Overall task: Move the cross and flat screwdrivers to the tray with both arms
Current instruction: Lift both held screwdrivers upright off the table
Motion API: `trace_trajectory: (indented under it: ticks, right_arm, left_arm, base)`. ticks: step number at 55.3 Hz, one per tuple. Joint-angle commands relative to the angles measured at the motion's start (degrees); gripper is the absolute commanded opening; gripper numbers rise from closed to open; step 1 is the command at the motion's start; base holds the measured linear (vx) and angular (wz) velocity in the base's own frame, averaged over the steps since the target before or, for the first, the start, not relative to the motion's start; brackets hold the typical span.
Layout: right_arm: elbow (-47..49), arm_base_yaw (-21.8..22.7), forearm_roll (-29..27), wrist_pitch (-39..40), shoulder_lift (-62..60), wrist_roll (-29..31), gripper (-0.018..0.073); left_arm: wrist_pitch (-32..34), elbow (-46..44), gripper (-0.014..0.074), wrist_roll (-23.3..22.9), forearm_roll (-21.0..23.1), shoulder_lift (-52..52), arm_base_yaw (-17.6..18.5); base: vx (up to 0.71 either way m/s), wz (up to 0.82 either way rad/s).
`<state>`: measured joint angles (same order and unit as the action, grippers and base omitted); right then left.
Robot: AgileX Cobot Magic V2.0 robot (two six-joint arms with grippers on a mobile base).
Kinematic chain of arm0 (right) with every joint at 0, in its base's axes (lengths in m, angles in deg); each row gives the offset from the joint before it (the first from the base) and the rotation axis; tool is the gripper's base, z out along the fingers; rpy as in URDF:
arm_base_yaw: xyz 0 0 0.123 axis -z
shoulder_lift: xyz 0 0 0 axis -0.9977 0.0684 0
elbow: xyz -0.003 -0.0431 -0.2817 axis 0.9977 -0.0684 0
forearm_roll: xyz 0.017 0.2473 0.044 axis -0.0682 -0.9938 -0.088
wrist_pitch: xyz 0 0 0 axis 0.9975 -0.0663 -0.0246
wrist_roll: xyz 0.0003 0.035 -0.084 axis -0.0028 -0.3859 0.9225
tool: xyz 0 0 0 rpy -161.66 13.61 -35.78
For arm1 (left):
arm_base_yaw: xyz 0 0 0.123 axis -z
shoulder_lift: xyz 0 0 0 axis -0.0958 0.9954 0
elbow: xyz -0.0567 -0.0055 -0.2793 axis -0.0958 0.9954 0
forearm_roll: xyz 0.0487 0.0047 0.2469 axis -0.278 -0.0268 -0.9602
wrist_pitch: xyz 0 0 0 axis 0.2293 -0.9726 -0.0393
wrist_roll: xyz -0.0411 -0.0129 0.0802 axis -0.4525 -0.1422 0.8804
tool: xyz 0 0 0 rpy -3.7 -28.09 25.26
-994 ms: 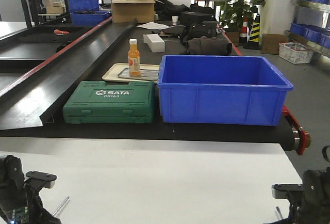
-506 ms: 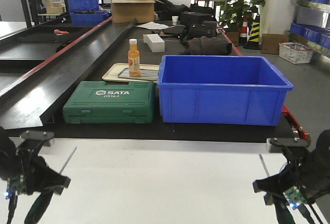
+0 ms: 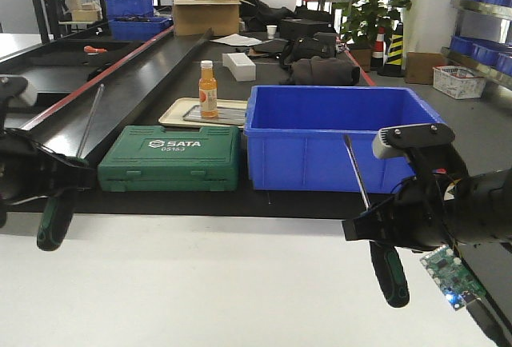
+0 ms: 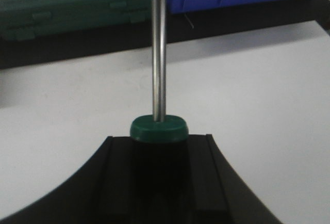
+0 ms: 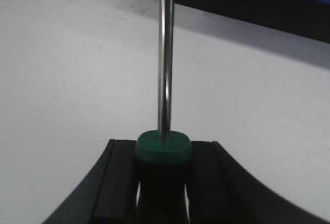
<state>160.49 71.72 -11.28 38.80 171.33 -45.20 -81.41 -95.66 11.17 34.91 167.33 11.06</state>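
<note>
Since your left gripper (image 3: 58, 193) is clamped on one screwdriver (image 3: 53, 223) at far left and your right gripper (image 3: 382, 231) on the other screwdriver (image 3: 389, 271) at lower right, carry both steadily toward the tray, which the front view shows.

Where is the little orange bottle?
In the front view, the orange bottle stands left of centre, behind the green toolbox and left of the big blue bin.

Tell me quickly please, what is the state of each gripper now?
Left gripper: closed, holding a screwdriver by its handle.
Right gripper: closed, holding the other screwdriver by its handle.
</note>
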Motion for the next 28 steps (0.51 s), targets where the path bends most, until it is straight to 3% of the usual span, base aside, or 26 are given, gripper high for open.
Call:
trace_trajectory:
  ticks: [1,23,28]
  right_arm:
    - [1.8,-0.8,-0.5,5.2,-4.1,-0.2,-0.0008]
    - [1.8,-0.8,0.5,9.2,-13.2,-2.1,-0.0008]
    - [1.8,0.8,2.7,10.0,-15.3,-5.5,-0.0008]
  left_arm:
    - [4.1,-1.6,0.0,0.0,2.1,-5.0,0.3]
    - [2.2,-1.6,0.0,0.0,2.0,-9.5,0.3]
    - [0.6,-1.6,0.0,0.0,2.0,-9.5,0.3]
  base:
    - [0.0,0.0]
    - [0.0,0.0]
    - [0.0,0.0]
